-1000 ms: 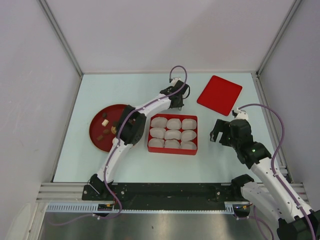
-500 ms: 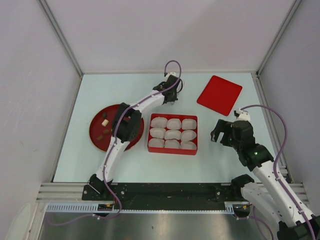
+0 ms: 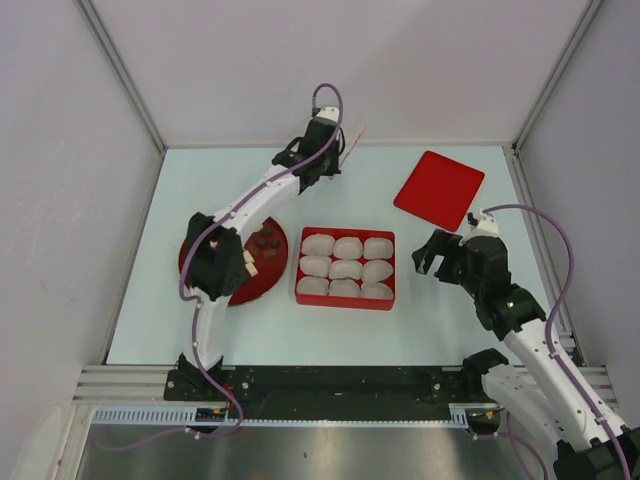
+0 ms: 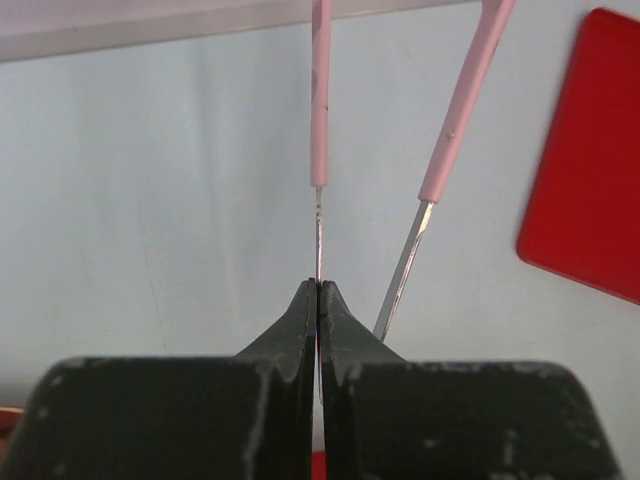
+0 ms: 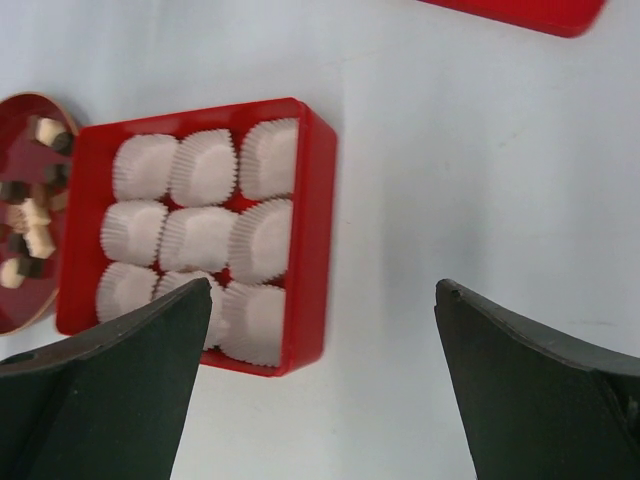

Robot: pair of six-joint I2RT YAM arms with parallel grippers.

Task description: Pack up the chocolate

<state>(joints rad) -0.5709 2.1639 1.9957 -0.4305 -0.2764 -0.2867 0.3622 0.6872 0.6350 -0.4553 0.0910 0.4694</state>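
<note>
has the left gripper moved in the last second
Yes. Seen from above, the left gripper went from the far edge of the red box toward the back wall and slightly left, shut on the tongs.

The chocolate (image 3: 262,241), small dark brown and cream pieces, lies loose on the round red plate (image 3: 268,272), at nine o'clock from the red box (image 3: 345,300).

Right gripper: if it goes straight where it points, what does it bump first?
The right gripper, jaws open, would probably hit the red box's side wall, or the table just beside it; depth is unclear.
</note>
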